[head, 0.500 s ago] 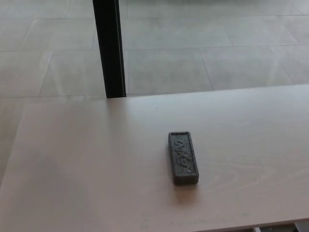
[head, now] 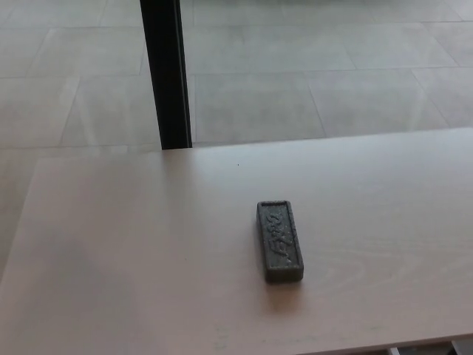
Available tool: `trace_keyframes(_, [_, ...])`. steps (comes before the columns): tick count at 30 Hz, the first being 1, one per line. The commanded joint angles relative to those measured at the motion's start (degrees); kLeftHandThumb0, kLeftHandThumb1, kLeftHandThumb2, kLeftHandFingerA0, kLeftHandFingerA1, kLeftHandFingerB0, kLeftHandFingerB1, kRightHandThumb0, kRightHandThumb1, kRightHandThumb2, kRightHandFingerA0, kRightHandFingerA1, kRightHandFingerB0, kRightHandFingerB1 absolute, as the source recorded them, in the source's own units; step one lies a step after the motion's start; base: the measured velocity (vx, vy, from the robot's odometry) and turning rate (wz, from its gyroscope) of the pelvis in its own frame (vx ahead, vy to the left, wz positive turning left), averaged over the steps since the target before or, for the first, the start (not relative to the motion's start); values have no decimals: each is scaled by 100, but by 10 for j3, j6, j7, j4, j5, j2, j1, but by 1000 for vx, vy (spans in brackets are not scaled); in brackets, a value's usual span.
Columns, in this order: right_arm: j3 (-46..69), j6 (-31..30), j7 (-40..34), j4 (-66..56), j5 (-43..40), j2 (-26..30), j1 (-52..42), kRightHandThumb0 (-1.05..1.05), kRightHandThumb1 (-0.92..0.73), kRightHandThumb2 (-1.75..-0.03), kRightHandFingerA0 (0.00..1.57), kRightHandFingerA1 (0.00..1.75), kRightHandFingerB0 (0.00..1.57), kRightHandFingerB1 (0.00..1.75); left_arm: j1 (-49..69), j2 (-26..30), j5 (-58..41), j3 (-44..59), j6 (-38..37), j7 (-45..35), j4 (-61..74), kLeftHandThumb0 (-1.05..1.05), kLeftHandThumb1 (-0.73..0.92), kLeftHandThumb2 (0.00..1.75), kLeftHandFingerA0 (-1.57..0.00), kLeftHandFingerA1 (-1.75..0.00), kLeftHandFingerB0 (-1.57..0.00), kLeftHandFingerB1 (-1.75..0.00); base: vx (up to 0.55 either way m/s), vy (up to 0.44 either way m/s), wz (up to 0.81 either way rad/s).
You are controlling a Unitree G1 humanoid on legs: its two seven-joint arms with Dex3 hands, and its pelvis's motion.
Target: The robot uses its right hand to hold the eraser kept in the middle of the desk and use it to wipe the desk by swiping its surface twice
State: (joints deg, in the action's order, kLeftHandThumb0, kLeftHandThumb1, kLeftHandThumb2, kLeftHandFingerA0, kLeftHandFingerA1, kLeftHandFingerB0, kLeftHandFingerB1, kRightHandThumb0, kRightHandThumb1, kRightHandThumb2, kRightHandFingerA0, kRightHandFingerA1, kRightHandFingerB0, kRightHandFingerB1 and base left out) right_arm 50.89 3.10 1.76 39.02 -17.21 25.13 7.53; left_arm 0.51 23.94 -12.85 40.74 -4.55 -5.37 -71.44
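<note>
The pale wooden desk (head: 133, 244) lies open on every side of the dark grey eraser (head: 279, 240), which lies flat near its middle, the only thing on it. A black post (head: 167, 74) stands behind the far edge, left of the eraser and well apart.

A dark eraser (head: 279, 241) lies flat on the pale desk (head: 133, 251).
</note>
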Motion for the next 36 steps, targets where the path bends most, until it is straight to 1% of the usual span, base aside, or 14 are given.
trace_keyframes(1, [-2, -86, -125, -110, -54, 35, 158, -22, -46, -105, 88, 63, 94, 57, -7, 29, -39, 18, -9, -11, -15, -49, 67, 60, -72, -66, -63, -55, 0, 0, 0])
trace_keyframes(6, [-98, -129, -106, -300, -70, -57, 210, -22, -63, -89, 92, 121, 85, 81, -11, 28, -36, 12, -10, -14, -19, -50, 66, 60, -70, -65, -60, -53, 0, 0, 0])
trace_keyframes(7, [-163, -124, -94, -348, -47, -92, 225, -12, -72, -95, 91, 175, 72, 125, -12, 28, -34, 10, -10, -12, -18, -49, 67, 60, -72, -65, -61, -54, 0, 0, 0])
trace_keyframes(12, [-274, -119, -60, -396, -6, -153, 239, -11, -46, -135, 102, 175, 84, 156, -14, 28, -39, 12, -9, -11, -17, -48, 67, 60, -73, -68, -63, -56, 0, 0, 0])
trace_keyframes(20, [-470, -154, -47, -415, 87, -225, 255, -13, -42, -135, 109, 175, 87, 153, -21, 30, -33, 2, -13, -10, -13, -50, 68, 60, -75, -70, -64, -56, 0, 0, 0])
trace_keyframes(21, [-483, -151, -43, -402, 94, -229, 256, -21, -49, -119, 130, 147, 102, 129, -23, 31, -32, 0, -10, -7, -14, -50, 68, 60, -76, -69, -65, -55, 0, 0, 0])
trace_keyframes(22, [-512, -153, -38, -375, 110, -241, 257, -13, -46, -127, 98, 175, 80, 158, -26, 32, -30, -1, -7, -5, -16, -51, 67, 60, -75, -69, -66, -55, 0, 0, 0])
trace_keyframes(27, [-569, -150, -44, -291, 152, -255, 271, -18, -42, -133, 97, 175, 81, 159, -25, 30, -30, -2, -11, -6, -18, -50, 69, 61, -72, -65, -60, -53, 0, 0, 0])
trace_keyframes(28, [-582, -148, -44, -269, 161, -258, 276, -25, -44, -121, 123, 144, 102, 131, -25, 29, -32, -1, -9, -6, -18, -49, 70, 61, -72, -67, -61, -54, 0, 0, 0])
trace_keyframes(29, [-590, -136, -46, -247, 165, -262, 280, -17, -40, -132, 98, 175, 81, 161, -27, 27, -35, 1, -8, -6, -19, -49, 69, 61, -72, -67, -62, -55, 0, 0, 0])
trace_keyframes(30, [-598, -130, -51, -229, 169, -266, 283, -24, -45, -119, 128, 146, 105, 133, -28, 27, -35, 1, -9, -5, -19, -48, 69, 61, -73, -67, -63, -55, 0, 0, 0])
trace_keyframes(33, [-618, -129, -64, -198, 185, -266, 291, -28, -46, -116, 125, 143, 103, 131, -31, 27, -35, 0, -9, -6, -22, -49, 69, 60, -74, -68, -64, -55, 0, 0, 0])
trace_keyframes(34, [-625, -110, -66, -167, 185, -276, 289, -20, -45, -118, 99, 175, 78, 167, -30, 25, -31, -4, -10, -3, -21, -49, 68, 60, -76, -68, -64, -55, 0, 0, 0])
trace_keyframes(36, [-640, -92, -54, -139, 189, -273, 288, -27, -47, -119, 125, 144, 108, 134, -26, 24, -29, -8, -16, -8, -22, -50, 68, 60, -75, -67, -62, -54, 0, 0, 0])
